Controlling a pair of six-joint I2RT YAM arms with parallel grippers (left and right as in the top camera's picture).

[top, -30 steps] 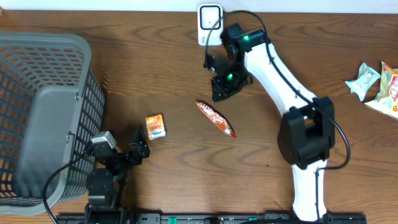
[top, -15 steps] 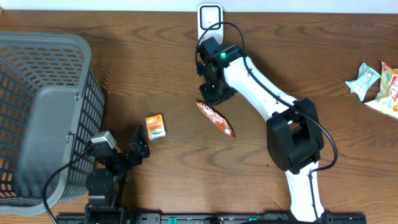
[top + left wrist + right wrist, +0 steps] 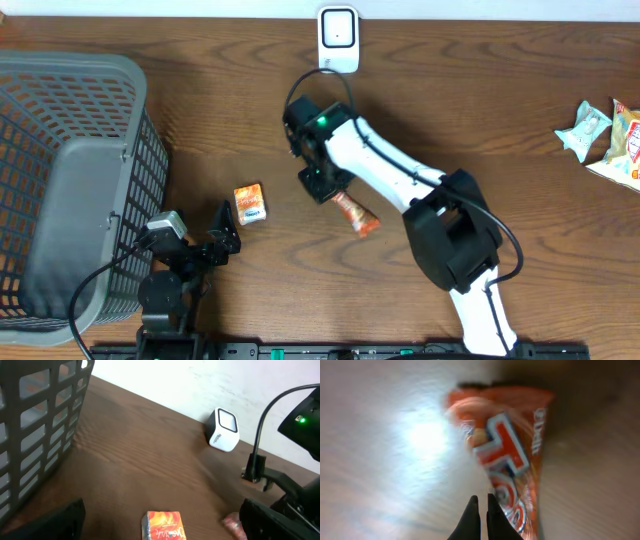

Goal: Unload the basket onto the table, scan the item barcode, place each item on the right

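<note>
Right tool (image 3: pixel 322 187), pressed together, perhaps nips the orange foil snack packet (image 3: pixel 357 215) on the brown wooden tabletop (image 3: pixel 230 110); left tool (image 3: pixel 162 509) spread. Only overhead shows pale crinkled wrappers (image 3: pixel 583 127) at the right edge.

Your right arm (image 3: pixel 385 170) was built of white links joined by bulky black housings, with a small green light (image 3: pixel 322 122) glowing near its wrist and a thin black cable (image 3: pixel 258 435) arching over it. The right claw (image 3: pixel 481 512) ended in two slim, dark, tapering fingers (image 3: pixel 471 522). Your left arm (image 3: pixel 165 290) was black throughout, carried a pale grey block (image 3: pixel 166 226) on top and trailed a black lead (image 3: pixel 82 295); the left claw (image 3: pixel 218 240) had broad black fingers.
</note>
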